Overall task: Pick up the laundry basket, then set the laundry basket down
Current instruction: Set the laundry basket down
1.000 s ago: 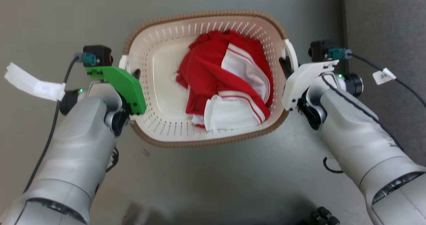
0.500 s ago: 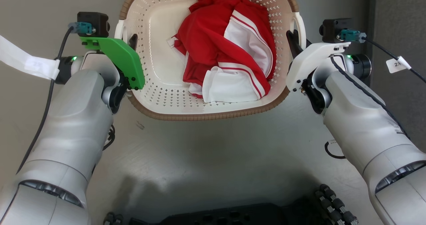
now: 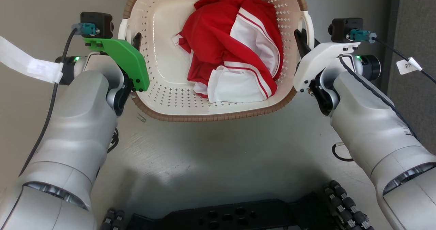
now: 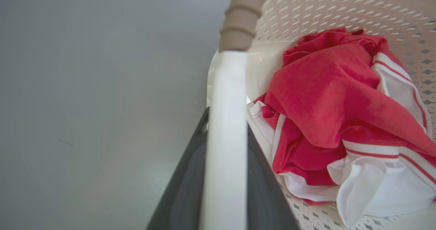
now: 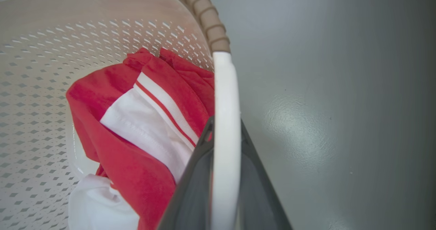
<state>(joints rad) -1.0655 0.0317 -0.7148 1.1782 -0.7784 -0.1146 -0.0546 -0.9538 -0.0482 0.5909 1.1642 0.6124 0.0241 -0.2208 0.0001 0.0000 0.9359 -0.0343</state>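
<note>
Basket (image 3: 211, 117) sits top centre in head view, red-and-white garment (image 3: 231, 53) bunched inside toward frame right. Left gripper (image 3: 136, 41) pinches the frame-left white handle (image 4: 224, 138); right gripper (image 3: 300, 39) pinches the frame-right handle (image 5: 223, 121). Grey floor (image 3: 211, 162) underneath, contact unclear.

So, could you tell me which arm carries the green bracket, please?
The left arm carries the green bracket; the right arm has a white bracket instead.
</note>
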